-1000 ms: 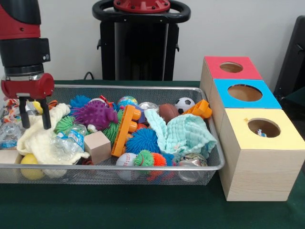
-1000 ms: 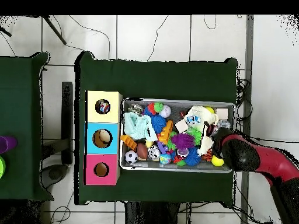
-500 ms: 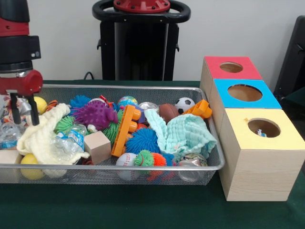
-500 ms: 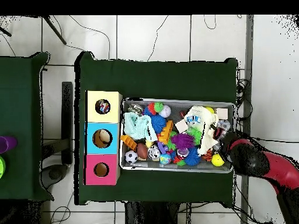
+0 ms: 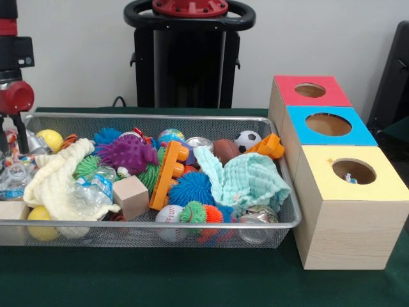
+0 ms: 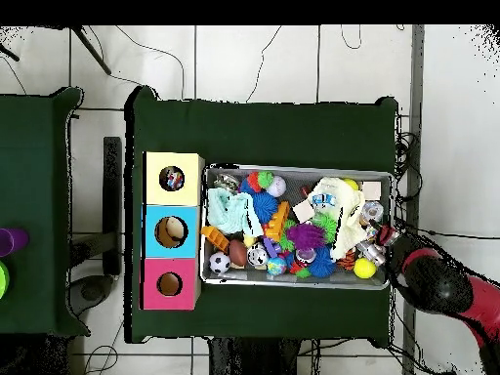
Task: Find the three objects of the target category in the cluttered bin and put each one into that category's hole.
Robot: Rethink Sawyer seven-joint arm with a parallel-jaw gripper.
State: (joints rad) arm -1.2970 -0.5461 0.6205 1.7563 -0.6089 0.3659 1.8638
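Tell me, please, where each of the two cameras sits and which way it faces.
Front view: across the table, looking down at a slant, facing the bin and the three boxes; the pincer hangs at the left edge.
Overhead view: above, looking straight down; the red arm enters from the lower right.
Shared: the bin, the yellow-topped box, the soccer ball.

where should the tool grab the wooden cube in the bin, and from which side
Take the wooden cube across two opposite flat side faces, coming straight down from above. It sits atop the clutter near the bin's front wall, slightly tilted, with its top face exposed. The cream cloth presses against one side and the orange plastic toy stands close on the other, so probably turn the tool to span the freer pair of faces.
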